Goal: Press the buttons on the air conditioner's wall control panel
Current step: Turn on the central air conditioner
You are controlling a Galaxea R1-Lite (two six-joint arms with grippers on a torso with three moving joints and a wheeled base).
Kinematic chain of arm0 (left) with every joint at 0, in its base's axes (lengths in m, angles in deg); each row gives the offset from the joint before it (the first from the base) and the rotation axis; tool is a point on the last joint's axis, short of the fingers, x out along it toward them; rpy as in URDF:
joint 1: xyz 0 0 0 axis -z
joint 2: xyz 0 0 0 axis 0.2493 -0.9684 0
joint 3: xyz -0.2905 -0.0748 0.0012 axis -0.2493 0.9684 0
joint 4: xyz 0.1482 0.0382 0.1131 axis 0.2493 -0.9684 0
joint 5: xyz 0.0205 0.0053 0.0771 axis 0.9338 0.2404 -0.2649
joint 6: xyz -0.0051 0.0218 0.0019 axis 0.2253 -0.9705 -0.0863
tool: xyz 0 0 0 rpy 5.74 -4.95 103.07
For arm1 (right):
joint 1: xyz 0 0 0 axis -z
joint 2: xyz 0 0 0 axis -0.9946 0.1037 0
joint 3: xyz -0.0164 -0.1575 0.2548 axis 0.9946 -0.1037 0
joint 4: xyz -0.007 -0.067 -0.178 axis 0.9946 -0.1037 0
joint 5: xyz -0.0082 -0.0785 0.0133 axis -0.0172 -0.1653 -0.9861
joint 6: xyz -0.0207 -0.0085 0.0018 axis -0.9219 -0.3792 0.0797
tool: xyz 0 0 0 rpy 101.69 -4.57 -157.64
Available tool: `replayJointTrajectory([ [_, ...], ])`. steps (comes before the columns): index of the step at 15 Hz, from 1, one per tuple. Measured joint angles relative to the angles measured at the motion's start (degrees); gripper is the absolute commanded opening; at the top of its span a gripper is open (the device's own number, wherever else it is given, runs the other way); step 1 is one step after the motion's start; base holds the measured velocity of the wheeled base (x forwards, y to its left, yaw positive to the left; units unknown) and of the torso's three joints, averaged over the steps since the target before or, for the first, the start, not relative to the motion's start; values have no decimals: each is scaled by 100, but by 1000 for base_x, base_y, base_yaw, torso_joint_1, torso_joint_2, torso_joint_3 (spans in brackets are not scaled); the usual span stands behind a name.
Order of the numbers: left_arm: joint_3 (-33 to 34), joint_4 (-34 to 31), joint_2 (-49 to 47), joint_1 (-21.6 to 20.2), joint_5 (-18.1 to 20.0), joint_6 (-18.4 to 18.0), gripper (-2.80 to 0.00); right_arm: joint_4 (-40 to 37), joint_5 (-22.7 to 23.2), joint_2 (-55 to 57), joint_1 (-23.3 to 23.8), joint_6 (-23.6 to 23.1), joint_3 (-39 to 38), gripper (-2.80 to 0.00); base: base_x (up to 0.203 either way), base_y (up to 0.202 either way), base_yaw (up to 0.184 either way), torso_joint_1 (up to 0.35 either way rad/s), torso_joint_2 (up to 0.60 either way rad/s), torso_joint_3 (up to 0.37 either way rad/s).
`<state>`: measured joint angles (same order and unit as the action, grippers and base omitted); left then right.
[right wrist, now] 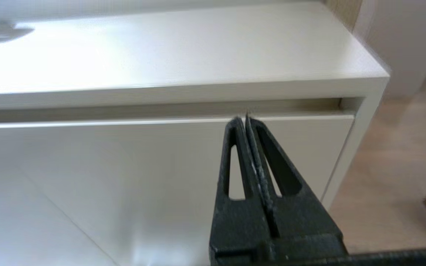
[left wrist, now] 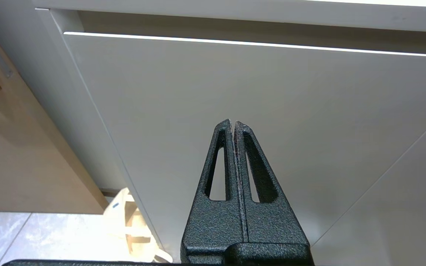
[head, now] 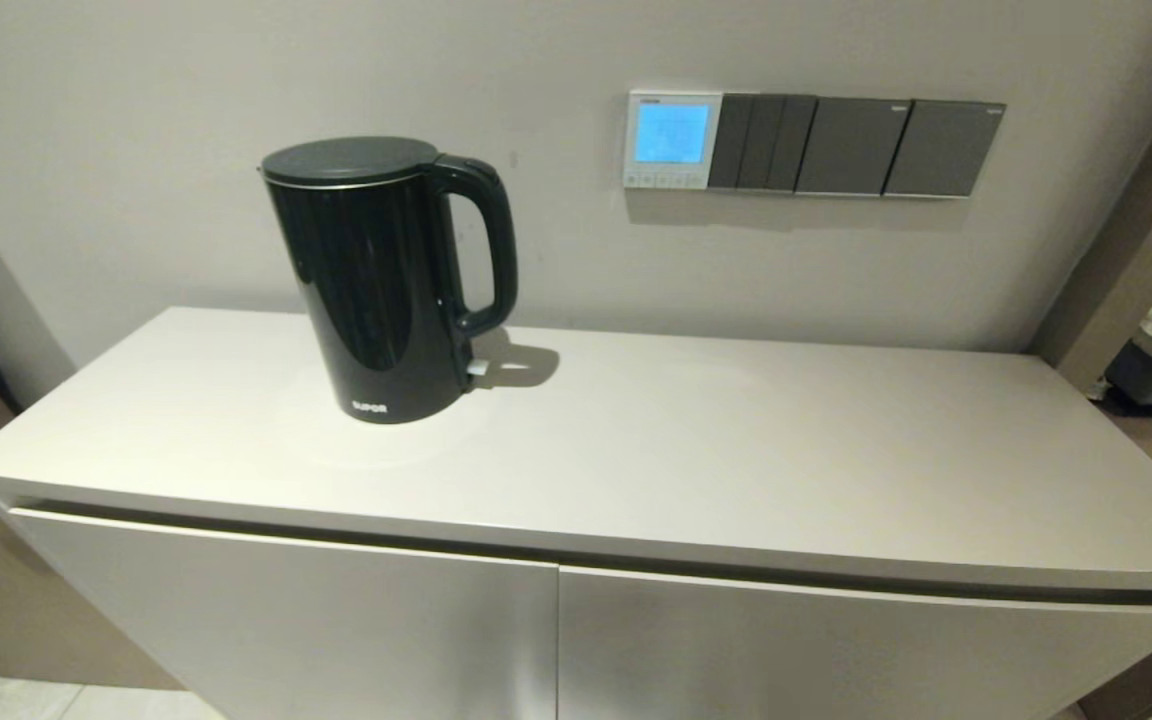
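The air conditioner's wall control panel (head: pixel 672 140) is a small white square with a glowing light-blue screen, on the wall above the cabinet's back right. Its buttons (head: pixel 666 180) form a row of tiny pale keys along its lower edge. Neither arm shows in the head view. My left gripper (left wrist: pixel 233 122) is shut and empty, low in front of the cabinet's left door. My right gripper (right wrist: pixel 243 119) is shut and empty, in front of the right door, its tips level with the gap under the cabinet top.
A black electric kettle (head: pixel 386 275) stands on the white cabinet top (head: pixel 736 450) at the left. Dark grey switch plates (head: pixel 856 146) sit right of the panel. The cabinet's doors (left wrist: pixel 235 92) face both grippers. A wooden floor (right wrist: pixel 394 155) lies to the right.
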<state>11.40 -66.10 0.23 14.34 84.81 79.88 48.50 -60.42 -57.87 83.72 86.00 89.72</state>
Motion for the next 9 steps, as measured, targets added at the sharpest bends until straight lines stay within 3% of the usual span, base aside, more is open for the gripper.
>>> replayJointTrajectory([
  [5,0,1,0,-1,-2,0,-280,-134,11,197,0,-197,701,-280,0,0,0,0,0,0],
  [9,0,0,0,-4,-2,0,-280,784,-1,1369,12,-199,956,-280,0,0,0,0,0,0],
])
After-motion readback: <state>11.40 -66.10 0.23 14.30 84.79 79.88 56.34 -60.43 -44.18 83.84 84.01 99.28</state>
